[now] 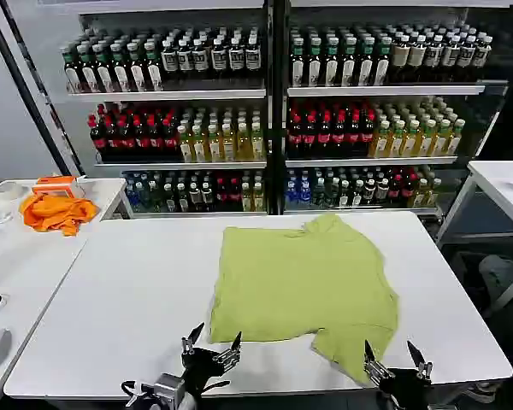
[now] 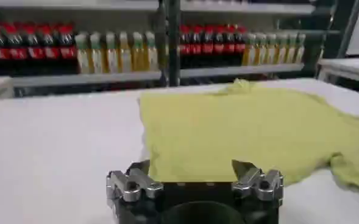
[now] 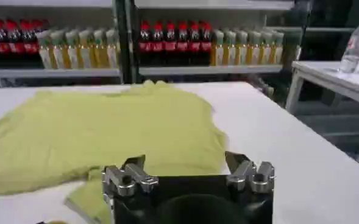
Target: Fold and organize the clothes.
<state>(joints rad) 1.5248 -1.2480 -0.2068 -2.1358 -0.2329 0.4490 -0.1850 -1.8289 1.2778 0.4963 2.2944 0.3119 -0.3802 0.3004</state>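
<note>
One T-shirt (image 1: 303, 286) lies flat at the centre of my table (image 1: 120, 299). My two end effectors wait at the bottom edge, left (image 1: 212, 343) and right (image 1: 398, 357), both with fingers apart, gripping nothing. One orange cloth (image 1: 58, 213) sits upper left.

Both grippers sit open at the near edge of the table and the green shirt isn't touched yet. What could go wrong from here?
1. The T-shirt lies flat, one sleeve spread out by the right gripper; a pinch there may catch several layers.
2. The left gripper sits just off the hem, so closing could miss the thin fabric.
3. Uneven pulls may drag the shirt across the table instead of folding it.
</note>
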